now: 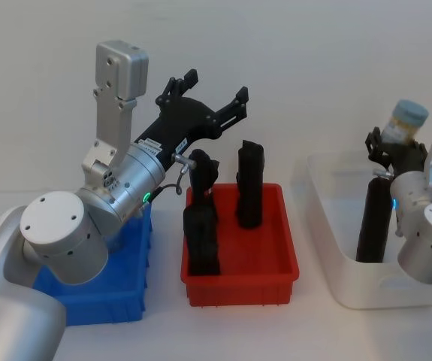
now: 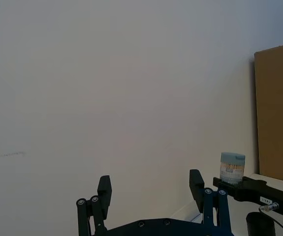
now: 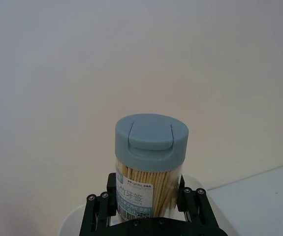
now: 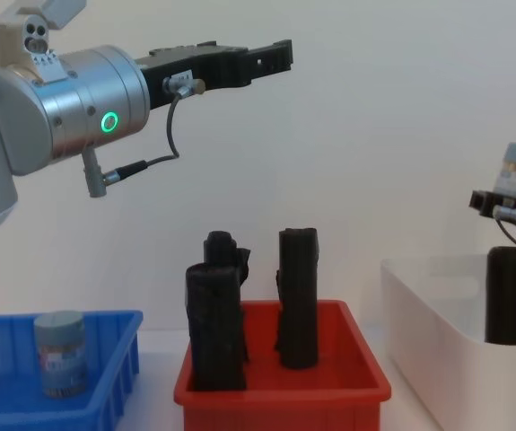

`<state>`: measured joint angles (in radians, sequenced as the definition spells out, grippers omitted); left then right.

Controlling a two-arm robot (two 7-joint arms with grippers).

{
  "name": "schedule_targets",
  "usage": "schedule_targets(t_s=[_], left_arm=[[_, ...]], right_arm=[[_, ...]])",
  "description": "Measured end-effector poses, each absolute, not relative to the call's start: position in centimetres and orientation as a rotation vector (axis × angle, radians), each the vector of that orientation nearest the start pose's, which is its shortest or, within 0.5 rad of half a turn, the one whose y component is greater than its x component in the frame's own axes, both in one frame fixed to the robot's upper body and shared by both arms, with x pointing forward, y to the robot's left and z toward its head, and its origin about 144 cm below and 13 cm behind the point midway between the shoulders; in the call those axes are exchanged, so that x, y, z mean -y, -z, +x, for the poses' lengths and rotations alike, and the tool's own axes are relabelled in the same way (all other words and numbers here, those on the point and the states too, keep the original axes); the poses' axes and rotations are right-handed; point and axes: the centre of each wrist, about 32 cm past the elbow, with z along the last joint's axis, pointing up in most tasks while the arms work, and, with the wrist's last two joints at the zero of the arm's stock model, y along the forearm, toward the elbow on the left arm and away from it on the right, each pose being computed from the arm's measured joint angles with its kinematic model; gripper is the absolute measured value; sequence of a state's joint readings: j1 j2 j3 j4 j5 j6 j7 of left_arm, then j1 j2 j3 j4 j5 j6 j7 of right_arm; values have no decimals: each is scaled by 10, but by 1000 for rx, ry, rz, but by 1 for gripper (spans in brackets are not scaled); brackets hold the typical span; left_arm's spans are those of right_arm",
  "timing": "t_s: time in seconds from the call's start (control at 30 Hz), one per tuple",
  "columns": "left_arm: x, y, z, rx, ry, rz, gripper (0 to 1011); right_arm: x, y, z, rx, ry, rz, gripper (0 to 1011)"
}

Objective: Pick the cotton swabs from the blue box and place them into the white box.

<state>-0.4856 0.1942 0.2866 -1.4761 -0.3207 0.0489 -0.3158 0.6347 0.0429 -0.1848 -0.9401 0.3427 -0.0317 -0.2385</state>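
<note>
Above the white box [image 1: 328,226], my right pincer [image 1: 393,147] pinches a cotton swabs tub [image 1: 406,120] upright, so it must go straight down; left pincer [image 1: 204,94] spread.

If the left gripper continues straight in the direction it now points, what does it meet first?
The left gripper, open, is raised above the red bin and points up and forward. Its wrist view shows bare wall ahead, so the way looks free until the wall; depth is unclear.

Plain white wall [image 2: 107,88] behind; brown cardboard panel [image 2: 277,113] leaning at wall; pale tabletop [image 1: 313,331].
</note>
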Motion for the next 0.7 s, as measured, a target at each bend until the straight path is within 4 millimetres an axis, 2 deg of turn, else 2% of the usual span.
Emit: schedule_targets(t_s=[0.13,0.23,0.5,0.7], left_arm=[[-200,-1286,567,201,-973,-199,1004],[-200,-1286,567,202,-973,-199,1004],[-200,-1286,567,201,-973,-199,1004],[-200,-1286,567,202,-973,-199,1004]], right_arm=[[199,-1206,628,-173,1678,168,688],[198,-1208,629,-175,1674,182,806],[197,-1212,630,-177,1669,200,1000],[196,-1213,631,-179,1667,207,1002]])
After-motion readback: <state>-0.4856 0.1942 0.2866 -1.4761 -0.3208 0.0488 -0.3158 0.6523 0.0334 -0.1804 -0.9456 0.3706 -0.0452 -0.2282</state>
